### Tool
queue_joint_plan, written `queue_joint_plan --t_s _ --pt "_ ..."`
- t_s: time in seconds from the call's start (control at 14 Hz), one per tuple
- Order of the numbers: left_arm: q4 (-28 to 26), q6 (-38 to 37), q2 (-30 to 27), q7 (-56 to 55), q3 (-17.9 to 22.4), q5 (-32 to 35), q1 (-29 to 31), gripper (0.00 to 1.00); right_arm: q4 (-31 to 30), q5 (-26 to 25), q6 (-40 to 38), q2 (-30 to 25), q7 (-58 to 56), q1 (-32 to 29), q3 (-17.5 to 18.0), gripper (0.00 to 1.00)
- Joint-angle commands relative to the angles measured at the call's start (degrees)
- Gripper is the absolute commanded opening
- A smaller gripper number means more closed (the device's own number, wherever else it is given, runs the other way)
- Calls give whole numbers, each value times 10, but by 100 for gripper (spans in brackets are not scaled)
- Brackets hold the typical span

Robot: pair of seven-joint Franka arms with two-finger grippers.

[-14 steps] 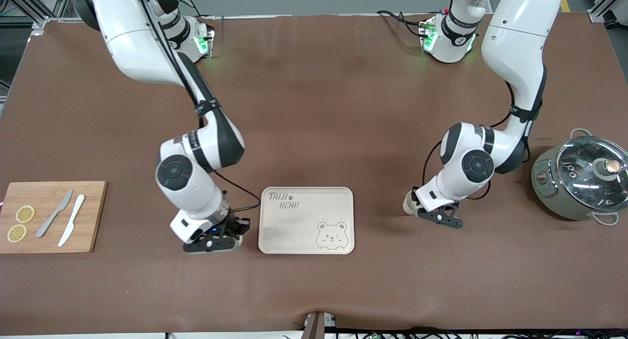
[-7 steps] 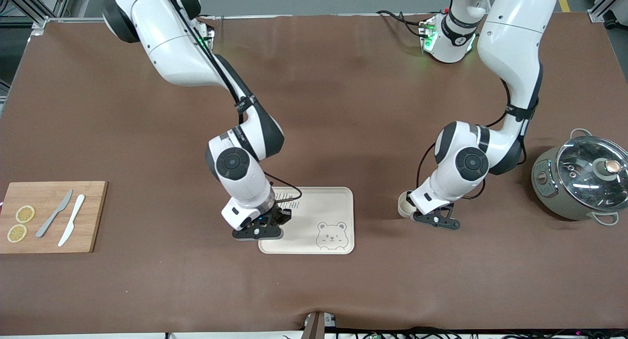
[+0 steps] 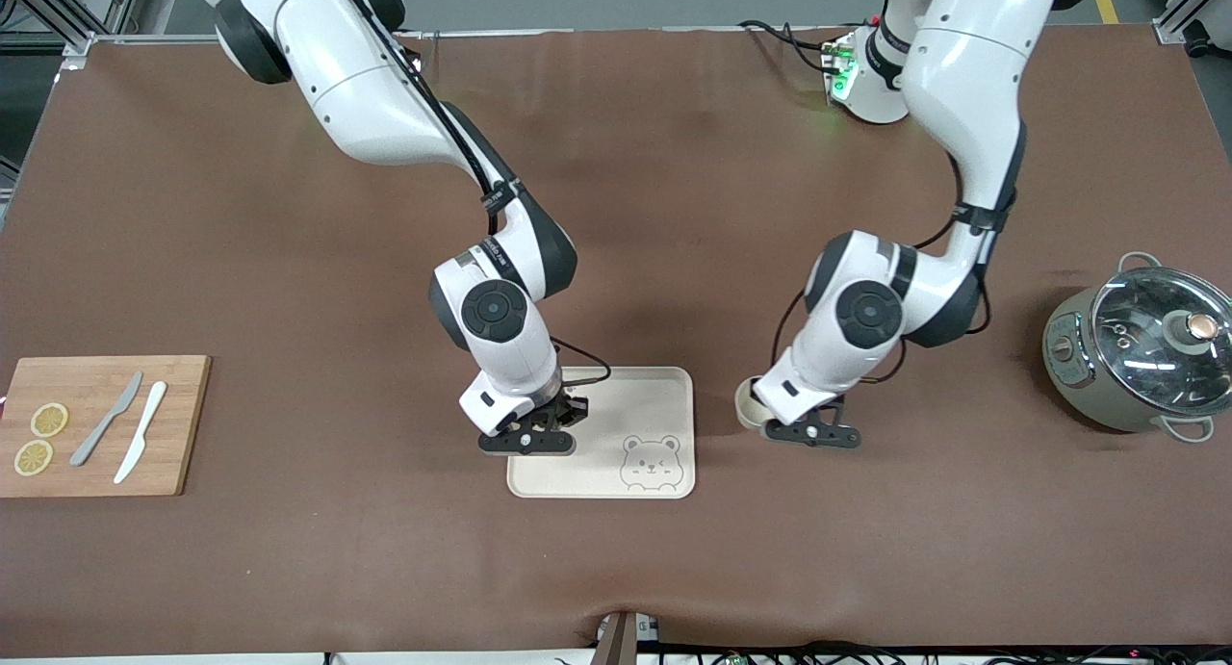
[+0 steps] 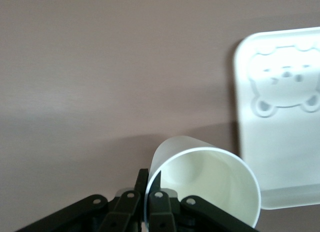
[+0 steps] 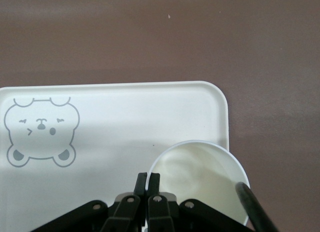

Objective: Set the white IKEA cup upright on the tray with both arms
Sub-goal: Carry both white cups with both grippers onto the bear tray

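Cups show in both wrist views, one pinched by each gripper. The right gripper (image 3: 539,432) hangs over the tray (image 3: 664,396), at the end nearest the right arm, its fingers (image 5: 148,184) closed narrowly on the rim of a white cup (image 5: 197,177) whose open mouth faces the wrist camera. In the front view that cup is hidden under the arm. The tray lies flat on the brown table (image 3: 616,213), its bear drawing (image 3: 649,461) uncovered.

The left gripper (image 3: 784,424) is over bare table just beside the tray, toward the left arm's end, fingers (image 4: 150,184) clamped on the rim of a second white cup (image 4: 205,179), which tilts a little and shows its hollow inside.

A wooden cutting board (image 3: 173,424) with two knives (image 3: 125,429) and two lemon slices (image 3: 40,439) lies at the right arm's end of the table. A lidded pot (image 3: 1136,352) stands at the left arm's end.
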Motion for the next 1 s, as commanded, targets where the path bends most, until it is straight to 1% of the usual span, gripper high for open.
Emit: queue_joint_plan --t_s 0.0,0.07,0.21,0.29,0.36,0.5,0.57,0.64,0.71,0.79,0.93 --pt "53 -30 27 -42 6 8 -22 0 5 -18 -4 8 20 5 -4 3" --pt "74 -48 40 -58 6 4 -28 0 4 -18 -4 9 22 6 -4 20" --pt "141 -89 80 -109 6 3 -45 0 3 -18 -3 10 24 6 -4 35" --pt "160 -97 91 -128 6 2 -53 0 3 -18 -3 10 27 6 -4 40" --pt "166 -95 95 -143 5 1 -54 0 3 -18 -2 10 29 6 -4 44" --pt "189 -91 110 -164 1 -1 -61 0 4 -18 -3 9 31 6 -4 51" --pt "199 -89 117 -172 0 -2 -68 0 4 -18 -3 8 32 5 -4 57" --pt "201 -76 119 -181 0 -2 -72 0 5 -18 -3 5 31 2 -7 65" --pt "201 -61 121 -189 0 -2 -74 0 7 -18 -5 2 31 1 -11 79" --pt "201 -45 123 -197 -2 -3 -76 0 8 -18 -5 -4 31 -1 -12 100" --pt "201 -24 129 -208 -4 -6 -80 0 10 -17 -10 -14 30 -7 -13 100"
